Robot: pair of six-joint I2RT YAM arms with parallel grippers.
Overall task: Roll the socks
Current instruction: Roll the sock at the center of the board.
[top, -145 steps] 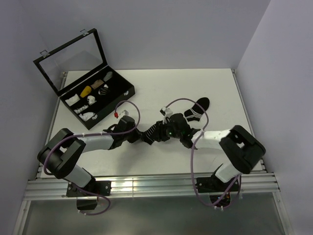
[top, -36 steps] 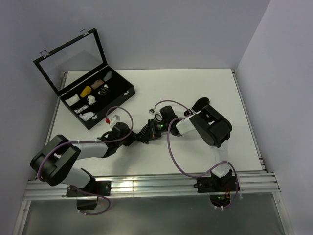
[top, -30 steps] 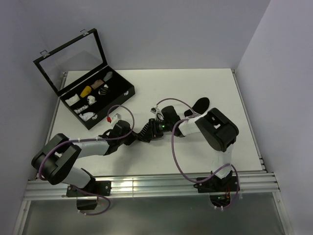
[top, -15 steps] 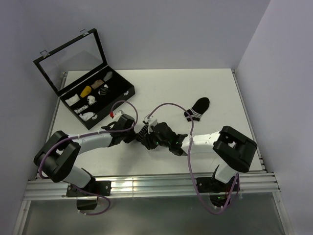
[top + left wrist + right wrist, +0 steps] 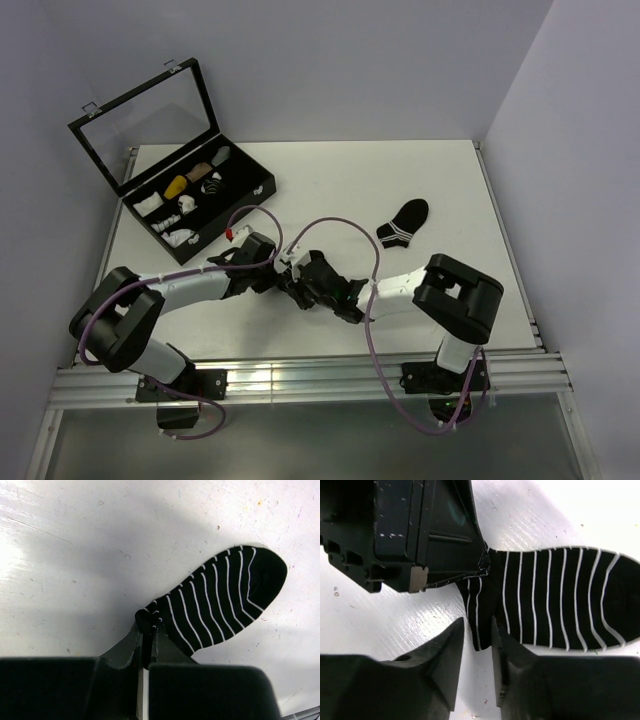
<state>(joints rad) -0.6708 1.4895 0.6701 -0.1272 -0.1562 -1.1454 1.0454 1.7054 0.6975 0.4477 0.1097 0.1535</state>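
Striped black sock [image 5: 225, 600] flat at the middle of the table [image 5: 330, 180], its length stretching away from the left gripper [image 5: 147, 630], whose fingers are clamped on its near end; the right gripper [image 5: 477, 630] is closing on that same end, fingers still a little apart; the other sock [image 5: 404, 222] lies well apart

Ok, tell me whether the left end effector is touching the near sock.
Touching. The left wrist view shows the left end effector pinched shut on one end of the near sock, with fabric bunched between its fingertips.
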